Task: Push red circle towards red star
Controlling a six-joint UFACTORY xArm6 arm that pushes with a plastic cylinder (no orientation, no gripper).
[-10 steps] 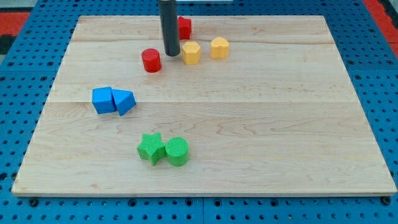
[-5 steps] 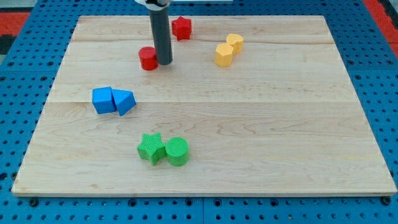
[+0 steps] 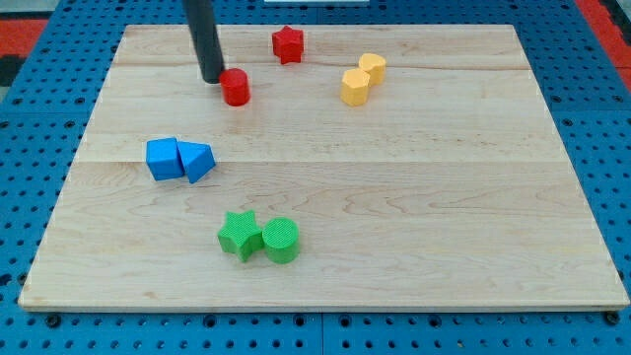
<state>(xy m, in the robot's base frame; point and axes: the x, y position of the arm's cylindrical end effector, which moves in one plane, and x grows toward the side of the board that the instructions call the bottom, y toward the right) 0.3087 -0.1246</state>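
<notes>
The red circle (image 3: 235, 87) sits on the wooden board (image 3: 394, 197) in the upper left part. The red star (image 3: 287, 44) lies up and to the right of it, near the board's top edge, with a gap between them. My tip (image 3: 211, 78) is down on the board just left of the red circle, close against its left side.
Two yellow blocks (image 3: 362, 79) touch each other right of the red star. A blue cube (image 3: 163, 158) and a blue triangle (image 3: 198, 161) sit together at the left. A green star (image 3: 239, 235) and a green circle (image 3: 281, 240) sit together near the bottom.
My tip has moved from the red circle's right side round to its left side. The yellow blocks shifted right earlier. The red circle has barely moved.
</notes>
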